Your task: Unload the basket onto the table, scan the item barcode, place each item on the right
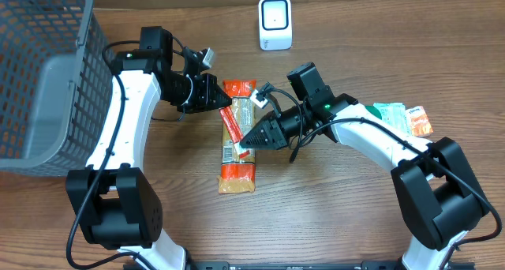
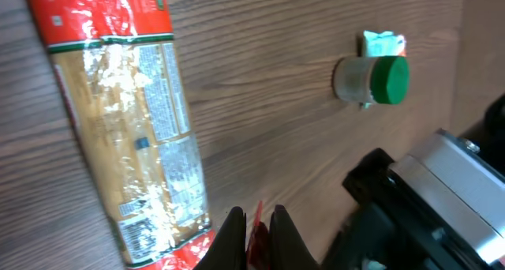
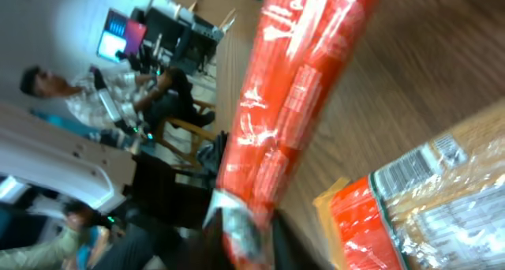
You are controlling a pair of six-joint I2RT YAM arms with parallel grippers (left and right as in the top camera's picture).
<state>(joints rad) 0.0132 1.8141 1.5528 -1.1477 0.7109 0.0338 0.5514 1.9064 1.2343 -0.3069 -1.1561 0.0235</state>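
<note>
"Where is the red packet (image 1: 233, 126)?"

"Near the middle of the table. It slants from 11 o'clock to 5 o'clock across the pasta bag (image 1: 237, 175), which lies flat, running from 12 to 6."

"What has hold of it?"

"The left gripper (image 1: 227, 103) is closed tight on the 11 o'clock end, and its wrist view shows red film pinched between the fingers (image 2: 233, 232). The right gripper (image 1: 243, 142) sits at the 5 o'clock end with the packet's tip between its fingers. I cannot tell whether they clamp it."

"And the scanner (image 1: 275, 23)?"

"It is white and stands at 12 o'clock, well apart from the packet. A gray basket (image 1: 39, 33) fills the 9 o'clock side."
</note>
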